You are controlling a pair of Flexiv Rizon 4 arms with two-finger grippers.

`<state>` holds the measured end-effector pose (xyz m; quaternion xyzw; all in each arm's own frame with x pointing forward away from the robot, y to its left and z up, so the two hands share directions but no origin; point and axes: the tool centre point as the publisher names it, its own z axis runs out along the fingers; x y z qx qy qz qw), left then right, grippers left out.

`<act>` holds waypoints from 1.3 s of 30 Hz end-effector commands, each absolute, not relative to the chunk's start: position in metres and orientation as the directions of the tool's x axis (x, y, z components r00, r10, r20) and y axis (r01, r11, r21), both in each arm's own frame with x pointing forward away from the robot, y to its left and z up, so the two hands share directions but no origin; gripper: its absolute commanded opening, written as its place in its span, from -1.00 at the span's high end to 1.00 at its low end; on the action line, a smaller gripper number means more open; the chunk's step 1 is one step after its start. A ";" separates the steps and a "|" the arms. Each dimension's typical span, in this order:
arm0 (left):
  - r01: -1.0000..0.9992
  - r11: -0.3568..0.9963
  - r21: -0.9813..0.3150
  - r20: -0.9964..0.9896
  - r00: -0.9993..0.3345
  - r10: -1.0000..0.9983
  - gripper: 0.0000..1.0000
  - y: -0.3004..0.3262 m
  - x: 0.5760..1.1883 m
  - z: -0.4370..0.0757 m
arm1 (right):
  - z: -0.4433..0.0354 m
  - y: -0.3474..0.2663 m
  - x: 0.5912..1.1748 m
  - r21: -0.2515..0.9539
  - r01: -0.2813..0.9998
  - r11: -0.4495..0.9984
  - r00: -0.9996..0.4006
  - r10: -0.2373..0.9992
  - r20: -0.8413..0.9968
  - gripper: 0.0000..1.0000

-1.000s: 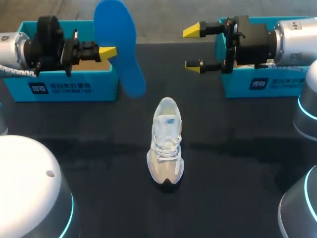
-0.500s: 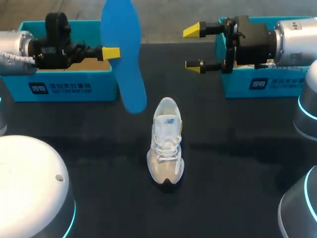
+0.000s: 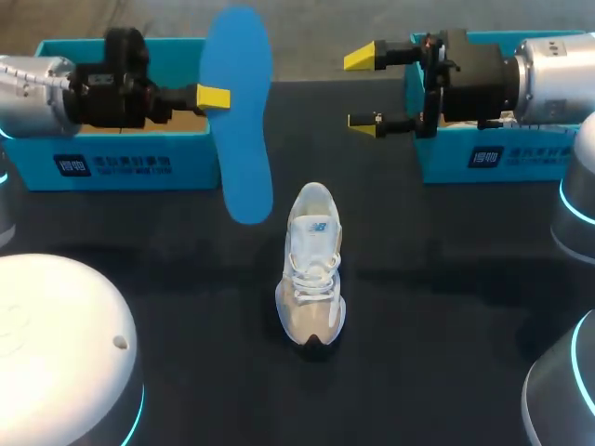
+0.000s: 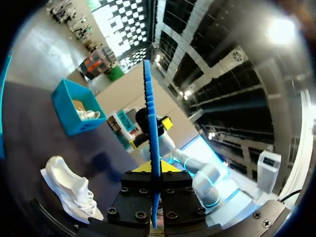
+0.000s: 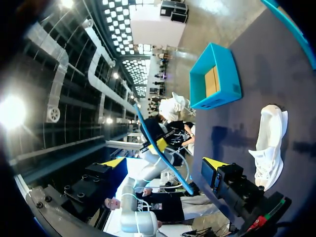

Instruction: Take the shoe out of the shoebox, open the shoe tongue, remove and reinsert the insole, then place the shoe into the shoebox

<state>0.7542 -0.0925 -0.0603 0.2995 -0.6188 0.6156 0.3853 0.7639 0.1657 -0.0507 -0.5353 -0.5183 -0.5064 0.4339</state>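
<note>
Step in hand: insole removal judged complete; reinsertion judged not yet begun.
Shoe (image 3: 313, 265): lay out of the box on the surface (image 3: 418, 307), toe toward the robot, heel opening toward the far side.
Insole (image 3: 239, 111): blue, held on edge and roughly upright in the air, past the shoe's heel on the left-arm side; its lower end hung near the heel, apart from it.
Left gripper (image 3: 212, 97): clenched on the insole, one finger on each face, as the left wrist view confirmed.
Right gripper (image 3: 363, 90): released, fingers wide apart, nothing between them; raised past the shoe's heel on the right-arm side, well apart from the shoe.
Next move, requirement: the insole probably needed turning flat, with its narrow end lined up over the shoe's opening. The right gripper would likely have to steady the shoe or hold the tongue back.
Count, shoes: one on the surface.
Count, insoles: one.
Count, shoeboxes: two, teal. The left shoebox (image 3: 121, 163) and the right shoebox (image 3: 483, 158) both stood beyond the shoe, one to either side.
Count, grippers: two.
Unresolved: white contents showed in the right shoebox; their identity could not be told.
</note>
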 end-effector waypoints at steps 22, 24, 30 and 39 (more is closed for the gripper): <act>-0.962 0.192 0.196 0.958 0.230 0.173 1.00 -0.105 0.769 -0.081 | -0.020 0.196 0.753 0.079 0.992 -0.099 -0.029 0.434 0.901 -1.00; -0.966 0.196 0.169 0.966 0.201 0.161 1.00 -0.105 0.769 -0.082 | -0.015 0.201 0.753 0.084 0.992 -0.097 -0.027 0.481 0.876 -1.00; -0.971 0.205 0.120 0.976 0.154 0.155 1.00 -0.106 0.769 -0.083 | -0.003 0.208 0.752 0.103 0.989 -0.104 -0.031 0.538 0.842 -1.00; -0.982 0.182 0.059 0.987 0.084 0.136 1.00 -0.110 0.775 -0.084 | 0.016 0.225 0.749 0.133 0.984 -0.114 -0.017 0.692 0.722 -1.00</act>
